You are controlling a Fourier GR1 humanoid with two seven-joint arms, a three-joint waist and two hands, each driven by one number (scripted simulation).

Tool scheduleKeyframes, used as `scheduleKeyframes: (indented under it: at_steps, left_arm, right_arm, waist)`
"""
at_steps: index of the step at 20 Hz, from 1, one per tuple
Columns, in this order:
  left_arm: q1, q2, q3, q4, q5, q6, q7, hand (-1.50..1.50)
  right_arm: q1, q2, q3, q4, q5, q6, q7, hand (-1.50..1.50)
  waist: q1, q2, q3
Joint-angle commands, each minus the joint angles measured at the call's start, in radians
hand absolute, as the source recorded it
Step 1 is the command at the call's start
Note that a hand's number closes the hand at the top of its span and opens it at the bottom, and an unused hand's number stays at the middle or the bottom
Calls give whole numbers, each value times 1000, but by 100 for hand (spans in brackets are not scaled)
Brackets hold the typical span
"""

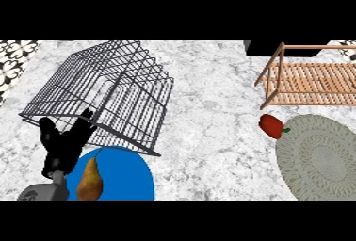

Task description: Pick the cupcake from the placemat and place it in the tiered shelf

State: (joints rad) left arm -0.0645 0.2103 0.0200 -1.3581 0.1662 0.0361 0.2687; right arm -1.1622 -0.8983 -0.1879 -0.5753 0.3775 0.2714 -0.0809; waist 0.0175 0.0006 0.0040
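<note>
1. Worktop [208, 141]: white-grey marbled stone, carrying everything listed below.
2. Tiered shelf [309, 77]: light wooden slatted rack at the far right corner, its slats bare; a dark block stands just behind it.
3. Placemat [321, 157]: round, grey-green woven mat at the right edge, nearer than the shelf. No cupcake shows on it or anywhere else in view.
4. Red bell pepper [272, 126]: green-stemmed, lying at the mat's far left rim, between mat and shelf.
5. Dark wire basket [111, 92]: large cage-like rack, tipped at an angle, filling the far left part of the worktop.
6. Round blue plate [128, 176]: at the near left edge, just in front of the basket.
7. Brown-yellow pear [89, 181]: lying on the plate's left part, stem pointing away.
8. Left hand [61, 146]: black, fingers up and spread, resting at the near left edge before the basket's lower wires, beside the pear, holding nothing.
9. Right hand: not seen.
</note>
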Motion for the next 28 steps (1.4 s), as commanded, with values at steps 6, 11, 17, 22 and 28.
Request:
scheduleKeyframes:
  at_steps: [6, 11, 17, 22, 28]
  left_arm:
    - [18, -5, 3, 14, 2, -11, 18, 0]
    - [-9, 18, 15, -2, 9, -27, 42, 0]
    - [30, -17, -4, -12, -16, -3, 11, 0]
    - [-12, 11, 18, 19, 6, -45, 15, 0]
    - [8, 20, 26, -31, 19, -43, 53, 0]
  right_arm:
    - [-59, 15, -176, 123, -149, -4, 67, -150]
    - [-107, -6, -273, 186, -228, -29, 105, -150]
    - [-146, -93, -320, 178, -252, -115, 186, -150]
    - [-126, -224, -355, 245, -238, -175, 180, -150]
    - [-41, -350, -458, 336, -311, -143, 161, -150]
  waist:
    - [0, 4, -4]
    - [10, 8, -3]
    - [4, 6, -4]
    - [10, 15, -3]
    - [12, 14, 0]
